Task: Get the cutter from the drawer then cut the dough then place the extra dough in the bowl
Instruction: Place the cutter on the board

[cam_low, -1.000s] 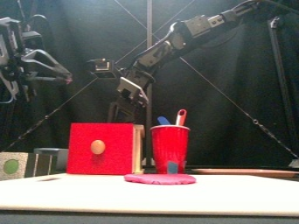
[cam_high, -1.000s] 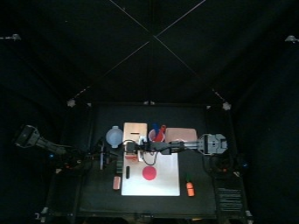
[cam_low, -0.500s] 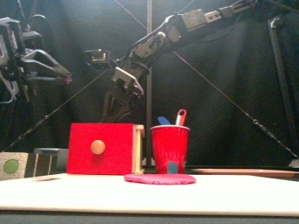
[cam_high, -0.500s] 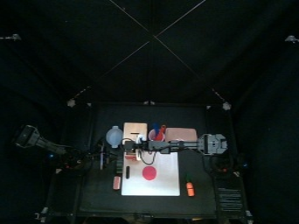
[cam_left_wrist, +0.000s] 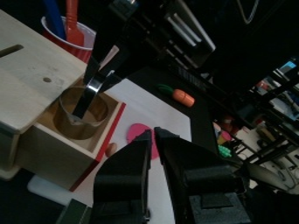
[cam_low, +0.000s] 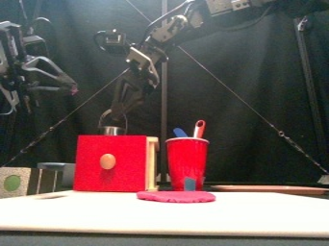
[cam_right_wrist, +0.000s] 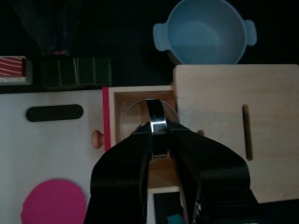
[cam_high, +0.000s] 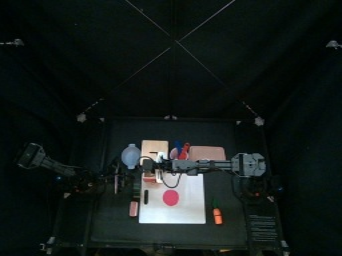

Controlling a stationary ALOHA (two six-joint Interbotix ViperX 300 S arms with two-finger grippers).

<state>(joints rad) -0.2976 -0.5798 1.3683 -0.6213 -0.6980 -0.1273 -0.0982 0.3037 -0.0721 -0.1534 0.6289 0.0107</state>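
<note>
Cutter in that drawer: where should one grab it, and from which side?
Wire handle, from straight above: the drawer walls in the cutter on every side, and only the handle arches up clear. The right gripper is shut on it there.

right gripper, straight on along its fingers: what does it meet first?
The round metal cutter in the open drawer. The right gripper looks to be at its wire handle, though depth is unclear.

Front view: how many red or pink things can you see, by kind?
Red drawer front of pale wooden box: 1
Round red cup: 1
Red toy knife: 1
Flat pink dough disc: 1
Total: 4
</note>
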